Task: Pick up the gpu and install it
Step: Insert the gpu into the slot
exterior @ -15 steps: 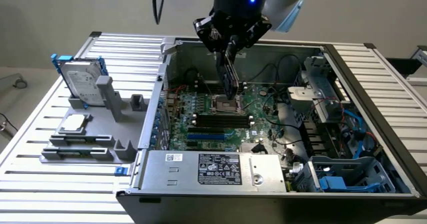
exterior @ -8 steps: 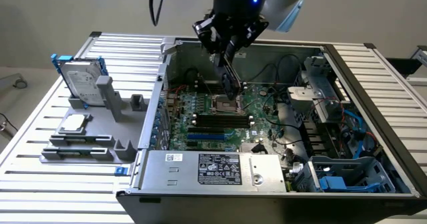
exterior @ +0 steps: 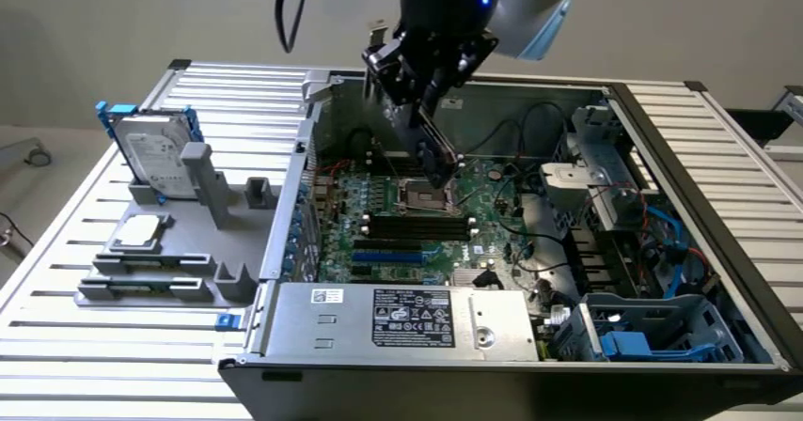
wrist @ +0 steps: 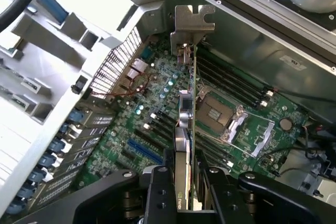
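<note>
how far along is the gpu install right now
Done: the pickup. The gpu is off the table and hangs over the open case.
In hand: the gripper is shut on the card and holds it on edge above the motherboard, its silver bracket at the far end.
Left: the install itself; the card is not seated in any slot.

gpu (wrist: 186,113), thin card on edge, silver bracket, poised above motherboard (wrist: 152,103)
</note>
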You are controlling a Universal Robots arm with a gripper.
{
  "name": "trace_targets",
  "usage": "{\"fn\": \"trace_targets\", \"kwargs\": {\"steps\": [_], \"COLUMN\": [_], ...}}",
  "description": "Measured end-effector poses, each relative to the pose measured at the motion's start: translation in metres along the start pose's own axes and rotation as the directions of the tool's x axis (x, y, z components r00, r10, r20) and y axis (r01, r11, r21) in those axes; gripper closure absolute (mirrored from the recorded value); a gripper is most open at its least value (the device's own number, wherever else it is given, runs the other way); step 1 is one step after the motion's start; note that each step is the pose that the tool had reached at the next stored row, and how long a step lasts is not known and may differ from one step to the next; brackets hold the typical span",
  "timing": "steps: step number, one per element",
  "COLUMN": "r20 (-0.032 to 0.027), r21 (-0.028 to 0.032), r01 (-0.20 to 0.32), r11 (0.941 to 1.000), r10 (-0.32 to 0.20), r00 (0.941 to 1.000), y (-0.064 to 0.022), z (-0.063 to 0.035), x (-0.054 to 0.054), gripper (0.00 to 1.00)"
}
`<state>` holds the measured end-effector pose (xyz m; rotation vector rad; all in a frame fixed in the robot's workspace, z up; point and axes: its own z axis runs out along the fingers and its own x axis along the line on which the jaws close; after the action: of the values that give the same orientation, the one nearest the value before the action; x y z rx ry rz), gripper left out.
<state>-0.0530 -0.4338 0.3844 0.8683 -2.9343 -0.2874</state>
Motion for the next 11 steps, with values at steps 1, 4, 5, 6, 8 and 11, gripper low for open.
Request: {"fn": "trace_targets", "kwargs": {"steps": [1,4,5,6,8,11], "r20": [-0.0036,-0.0142,-0.0178,-0.0214,-0.0289,-0.0395], "r21": [0.0002,0.0003,0.0003,0.0002,-0.0003,-0.0015], "r01": [0.018,0.071,0.088,0.106,0.142,0.195], "r11": [0.9998,0.9975,0.9961,0.9944,0.9898,0.9808], "r10": [-0.018,-0.071,-0.088,-0.106,-0.142,-0.195], "r00": [0.9998,0.9974,0.9960,0.9942,0.9894,0.9801], "y": [0.0000,-0.0001,-0.0001,-0.0001,-0.0002,-0.0002], "z": [0.0001,0.0004,0.0004,0.0005,0.0008,0.0012], "x": [0.0000,0.0000,0.0000,0.0000,0.0000,0.0000], "gripper": [0.74,0.74,0.74,0.74,0.74,0.74]}}
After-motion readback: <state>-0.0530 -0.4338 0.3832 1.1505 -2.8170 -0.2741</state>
